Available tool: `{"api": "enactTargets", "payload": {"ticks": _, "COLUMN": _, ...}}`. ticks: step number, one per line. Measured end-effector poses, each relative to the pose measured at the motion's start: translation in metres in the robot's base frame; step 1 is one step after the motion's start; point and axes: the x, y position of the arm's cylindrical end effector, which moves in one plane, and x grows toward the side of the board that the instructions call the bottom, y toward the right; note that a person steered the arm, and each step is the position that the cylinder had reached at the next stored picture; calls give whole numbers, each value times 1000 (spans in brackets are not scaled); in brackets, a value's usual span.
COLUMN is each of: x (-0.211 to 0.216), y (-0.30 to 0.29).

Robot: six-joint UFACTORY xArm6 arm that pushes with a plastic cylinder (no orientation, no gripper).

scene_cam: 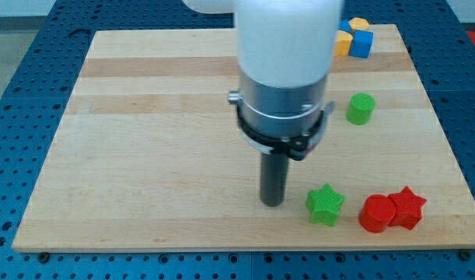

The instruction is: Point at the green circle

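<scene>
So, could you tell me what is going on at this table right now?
A single robot arm with a straight dark rod is working over a wooden board. My tip rests near the view's bottom, just left of the green star and apart from it. The green circle, the block to point at, stands up and to the right, untouched. Two red blocks sit at bottom right; blue and yellow blocks at the top.

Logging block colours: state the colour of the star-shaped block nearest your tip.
Green: the green star, just to the view's right of my tip, seen in the camera view.
</scene>
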Motion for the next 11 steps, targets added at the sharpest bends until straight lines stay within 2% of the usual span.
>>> {"api": "enactTargets", "payload": {"ticks": 2, "x": 0, "y": 61}}
{"api": "enactTargets", "payload": {"ticks": 3, "x": -9, "y": 64}}
{"api": "enactTargets", "payload": {"ticks": 4, "x": -36, "y": 73}}
{"api": "enactTargets", "payload": {"ticks": 6, "x": -61, "y": 183}}
{"api": "enactTargets", "payload": {"ticks": 7, "x": -103, "y": 201}}
{"api": "enactTargets", "payload": {"ticks": 9, "x": -190, "y": 166}}
{"api": "enactTargets", "payload": {"ticks": 10, "x": -191, "y": 135}}
{"api": "enactTargets", "payload": {"ticks": 11, "x": -148, "y": 130}}
